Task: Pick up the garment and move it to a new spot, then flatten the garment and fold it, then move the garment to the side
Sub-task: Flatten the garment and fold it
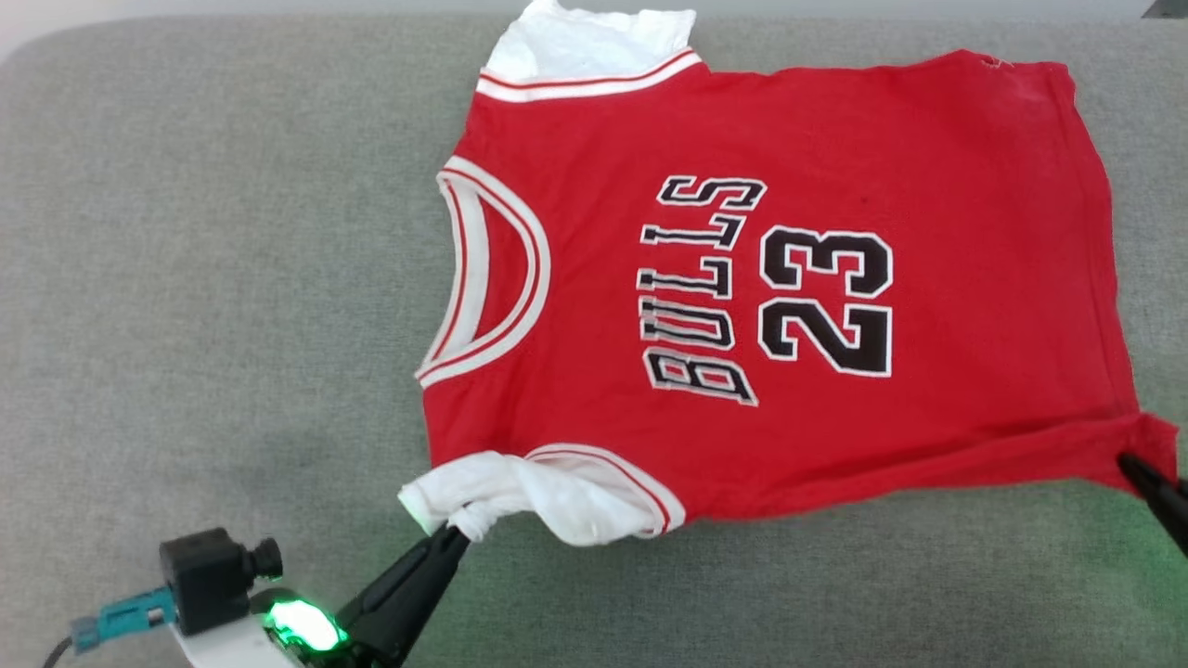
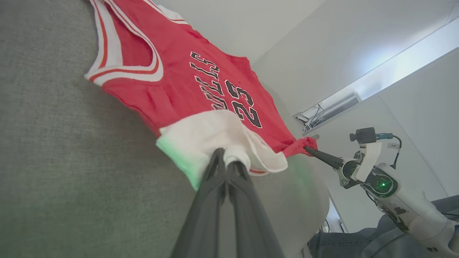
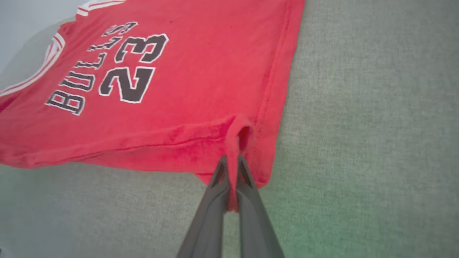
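Now left fingers [image 1: 413,580] clench the garment [image 1: 835,139] by its sleeve, right fingers [image 1: 1155,487] by a hem corner, grey cushion [image 1: 186,278] around.

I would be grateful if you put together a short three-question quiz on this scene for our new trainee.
1. True or false: the left gripper is shut on a white sleeve of the garment.
2. Which part does the right gripper pinch? A: the collar. B: a red hem corner. C: the printed lettering.
3. Fill in: the garment lies spread on a grey surface, and the number printed on it is ___.
Key: 1 true; 2 B; 3 23.
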You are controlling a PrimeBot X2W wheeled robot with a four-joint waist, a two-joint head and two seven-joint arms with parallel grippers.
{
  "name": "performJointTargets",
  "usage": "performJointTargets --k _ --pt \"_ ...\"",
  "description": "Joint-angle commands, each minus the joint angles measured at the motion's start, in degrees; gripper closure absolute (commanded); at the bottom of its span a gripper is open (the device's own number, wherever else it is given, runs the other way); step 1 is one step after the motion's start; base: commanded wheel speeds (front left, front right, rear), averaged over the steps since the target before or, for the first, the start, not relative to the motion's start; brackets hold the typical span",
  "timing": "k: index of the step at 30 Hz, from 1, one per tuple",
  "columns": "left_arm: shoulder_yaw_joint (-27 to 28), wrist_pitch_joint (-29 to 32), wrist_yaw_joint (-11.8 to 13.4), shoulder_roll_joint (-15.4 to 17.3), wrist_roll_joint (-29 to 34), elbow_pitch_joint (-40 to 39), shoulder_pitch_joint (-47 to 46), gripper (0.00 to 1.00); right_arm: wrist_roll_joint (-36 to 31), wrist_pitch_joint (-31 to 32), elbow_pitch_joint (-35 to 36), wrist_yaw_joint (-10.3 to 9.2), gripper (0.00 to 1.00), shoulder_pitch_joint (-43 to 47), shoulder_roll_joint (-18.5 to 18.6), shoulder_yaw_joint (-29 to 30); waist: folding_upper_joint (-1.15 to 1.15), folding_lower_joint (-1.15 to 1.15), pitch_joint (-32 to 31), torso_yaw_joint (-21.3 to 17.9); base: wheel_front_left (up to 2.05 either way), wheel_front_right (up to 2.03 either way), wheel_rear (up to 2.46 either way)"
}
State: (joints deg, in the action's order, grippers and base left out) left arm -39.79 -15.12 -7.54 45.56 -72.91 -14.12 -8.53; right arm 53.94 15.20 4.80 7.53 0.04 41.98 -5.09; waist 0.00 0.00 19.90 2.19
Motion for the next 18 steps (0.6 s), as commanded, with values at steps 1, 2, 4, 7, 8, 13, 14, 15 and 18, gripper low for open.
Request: performJointTargets --k 1,2,4,7,8,13,14,15,18 --pt "1.0 0.0 0.2 0.1 1.2 -1.6 1.2 1.0 -0.7 1.4 2.5 -0.09 1.0 2.5 -1.2 2.7 0.0 0.0 0.2 -0.3 0.0 0.0 0.0" --pt "1.4 0.0 0.2 0.0 1.6 -2.0 1.5 1.0 -1.0 1.9 3.9 -0.09 1.0 3.3 -2.0 3.8 0.0 0.0 0.2 -0.4 0.0 0.0 0.0" --pt "1.1 0.1 0.2 0.0 2.3 -2.9 0.7 1.0 -1.7 3.3 5.8 -0.09 1.0 3.8 -3.6 5.7 0.0 0.0 0.0 -0.5 0.0 0.0 0.0" --pt "0.2 1.9 0.2 0.1 3.3 -2.6 -3.5 1.0 -2.9 5.4 7.4 -0.09 1.0 1.8 -5.5 7.3 0.0 0.0 -0.3 -0.4 0.0 0.0 0.0" --pt "-0.1 2.8 0.2 -0.4 3.1 -2.5 -5.4 1.0 -3.4 6.0 7.4 -0.09 1.0 0.7 -6.1 7.8 0.0 0.0 -0.3 -0.4 0.0 0.0 0.0" --pt "-0.4 6.2 0.2 -3.2 0.6 1.3 -17.1 1.0 -5.0 8.9 5.3 -0.09 1.0 -5.7 -8.6 8.7 0.0 0.0 0.4 -0.2 0.0 0.0 0.0" --pt "-0.6 6.9 0.2 -3.5 0.4 2.7 -19.7 1.0 -5.4 9.4 4.5 -0.09 1.0 -7.1 -9.0 8.8 0.0 0.0 0.7 -0.2 0.0 0.0 0.0" --pt "-0.9 7.5 0.2 -4.1 -0.1 4.4 -22.2 1.0 -5.7 9.7 3.8 -0.09 1.0 -8.5 -9.6 8.8 0.0 0.0 1.1 -0.3 0.0 0.0 0.0" --pt "-1.5 8.7 0.2 -5.7 -1.8 7.8 -26.4 1.0 -6.4 10.3 1.7 -0.09 1.0 -11.3 -10.6 9.4 0.0 0.0 2.1 -0.6 0.0 0.0 0.0"
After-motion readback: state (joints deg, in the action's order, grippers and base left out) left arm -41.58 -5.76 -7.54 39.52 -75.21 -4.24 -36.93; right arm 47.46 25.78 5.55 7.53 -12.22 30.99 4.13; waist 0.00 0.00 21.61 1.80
